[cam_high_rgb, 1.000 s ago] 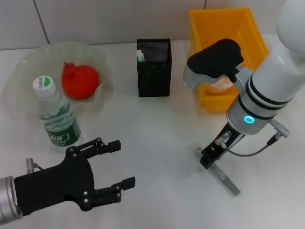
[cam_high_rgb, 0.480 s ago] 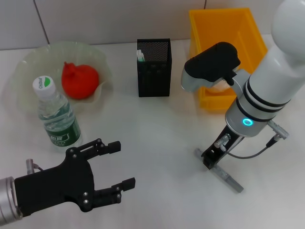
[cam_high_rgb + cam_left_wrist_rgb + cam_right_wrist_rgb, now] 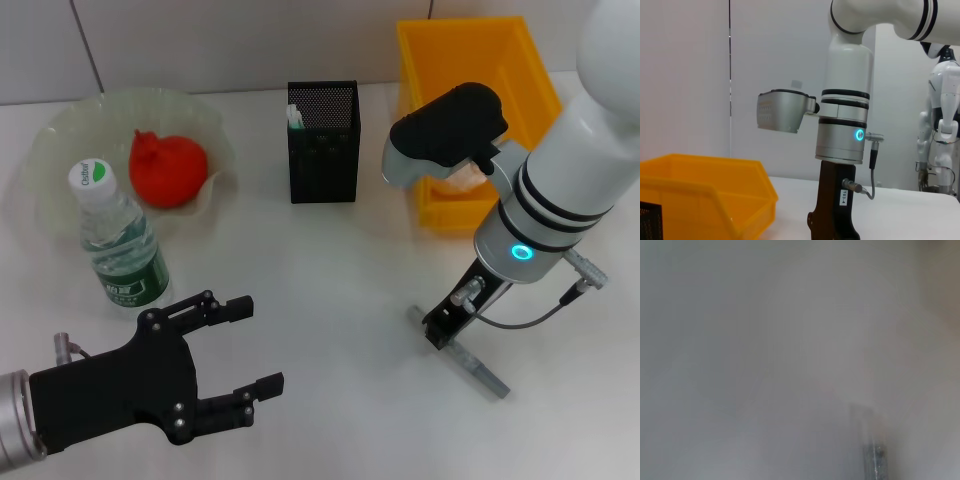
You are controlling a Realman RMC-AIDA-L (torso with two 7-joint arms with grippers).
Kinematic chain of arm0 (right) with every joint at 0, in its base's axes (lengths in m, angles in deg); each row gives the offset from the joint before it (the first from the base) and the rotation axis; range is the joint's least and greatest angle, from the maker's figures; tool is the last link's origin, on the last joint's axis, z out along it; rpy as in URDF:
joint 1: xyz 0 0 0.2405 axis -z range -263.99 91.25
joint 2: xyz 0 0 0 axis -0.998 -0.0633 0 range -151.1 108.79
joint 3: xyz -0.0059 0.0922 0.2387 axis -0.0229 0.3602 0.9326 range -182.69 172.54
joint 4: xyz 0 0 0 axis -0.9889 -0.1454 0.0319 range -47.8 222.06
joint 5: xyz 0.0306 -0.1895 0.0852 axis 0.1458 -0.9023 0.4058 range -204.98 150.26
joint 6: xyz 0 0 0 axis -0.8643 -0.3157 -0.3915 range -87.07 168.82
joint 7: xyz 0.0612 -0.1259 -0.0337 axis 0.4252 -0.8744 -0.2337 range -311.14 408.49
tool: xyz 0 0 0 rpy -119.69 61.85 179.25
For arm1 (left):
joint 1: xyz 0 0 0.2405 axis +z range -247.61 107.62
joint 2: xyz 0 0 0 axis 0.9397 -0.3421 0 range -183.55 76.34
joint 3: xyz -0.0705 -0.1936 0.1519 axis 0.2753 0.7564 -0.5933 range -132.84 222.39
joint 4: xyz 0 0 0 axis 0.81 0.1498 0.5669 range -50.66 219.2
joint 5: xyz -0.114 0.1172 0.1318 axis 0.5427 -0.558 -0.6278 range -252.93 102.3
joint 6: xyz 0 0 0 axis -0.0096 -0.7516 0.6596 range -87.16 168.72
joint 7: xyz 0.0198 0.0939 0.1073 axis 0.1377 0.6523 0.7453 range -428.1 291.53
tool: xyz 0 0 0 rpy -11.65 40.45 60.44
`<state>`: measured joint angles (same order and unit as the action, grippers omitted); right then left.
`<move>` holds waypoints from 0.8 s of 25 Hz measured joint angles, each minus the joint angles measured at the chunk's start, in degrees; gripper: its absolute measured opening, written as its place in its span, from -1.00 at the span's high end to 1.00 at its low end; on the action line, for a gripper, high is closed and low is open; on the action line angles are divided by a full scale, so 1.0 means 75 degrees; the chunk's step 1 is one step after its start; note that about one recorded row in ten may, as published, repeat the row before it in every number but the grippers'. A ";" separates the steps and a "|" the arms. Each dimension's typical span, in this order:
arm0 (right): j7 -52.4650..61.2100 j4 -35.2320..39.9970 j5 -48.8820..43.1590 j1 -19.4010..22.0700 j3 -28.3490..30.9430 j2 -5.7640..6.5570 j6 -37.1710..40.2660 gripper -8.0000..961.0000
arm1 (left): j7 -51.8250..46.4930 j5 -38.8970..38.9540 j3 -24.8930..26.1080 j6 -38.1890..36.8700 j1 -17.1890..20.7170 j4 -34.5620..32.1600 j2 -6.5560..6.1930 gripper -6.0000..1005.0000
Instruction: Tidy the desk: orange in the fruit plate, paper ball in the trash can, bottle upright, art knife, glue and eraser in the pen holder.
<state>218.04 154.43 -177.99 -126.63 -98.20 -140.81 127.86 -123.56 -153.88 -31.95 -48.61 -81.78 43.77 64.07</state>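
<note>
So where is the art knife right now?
In the head view the art knife lies flat on the white desk at the robot's right, in front of the yellow trash can, with the right gripper down on its far end.

Head camera looks down and forward over the white desk (image 3: 330, 290), taking in both arms. Left wrist camera sits low near the desk surface, facing level across it at the right arm (image 3: 842, 125) and the yellow bin (image 3: 705, 197), both also in the head view. Right wrist camera is pressed close to the desk, showing only the art knife (image 3: 875, 457).
</note>
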 joint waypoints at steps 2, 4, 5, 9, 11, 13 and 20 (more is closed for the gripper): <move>-0.0001 0.0032 -0.0002 0.0011 0.0010 0.0008 0.0005 0.70 | -0.0004 0.0000 0.0000 -0.0010 0.0000 -0.0005 0.0000 -0.59; -0.0001 0.0034 -0.0006 0.0016 0.0013 0.0015 0.0011 0.70 | -0.0006 0.0000 0.0000 -0.0014 0.0000 -0.0007 0.0000 -0.59; -0.0001 0.0042 -0.0006 0.0021 0.0014 0.0016 0.0012 0.70 | -0.0006 0.0000 0.0000 -0.0021 0.0000 -0.0005 0.0000 -0.59; -0.0001 0.0483 -0.0009 0.0137 0.0212 0.0027 0.0124 0.71 | -0.0006 0.0000 0.0000 -0.0032 0.0000 -0.0003 0.0000 -0.59; -0.0066 0.1514 -0.0008 0.0372 0.0835 0.0054 0.0347 0.71 | -0.0012 -0.0001 -0.0001 -0.0036 0.0000 -0.0008 0.0000 -0.59; -0.0114 0.1979 0.0024 0.0487 0.1134 0.0056 0.0435 0.72 | -0.0012 -0.0001 0.0000 -0.0039 0.0001 -0.0011 -0.0001 -0.59; -0.0595 0.4705 0.0212 0.1151 0.2495 0.0039 -0.0270 0.73 | 0.0014 -0.0001 -0.0011 -0.0091 -0.0017 0.0005 0.0012 -0.59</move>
<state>213.58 189.72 -176.40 -118.00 -79.48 -140.52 125.84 -123.46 -153.89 -32.03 -49.30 -81.90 43.80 64.17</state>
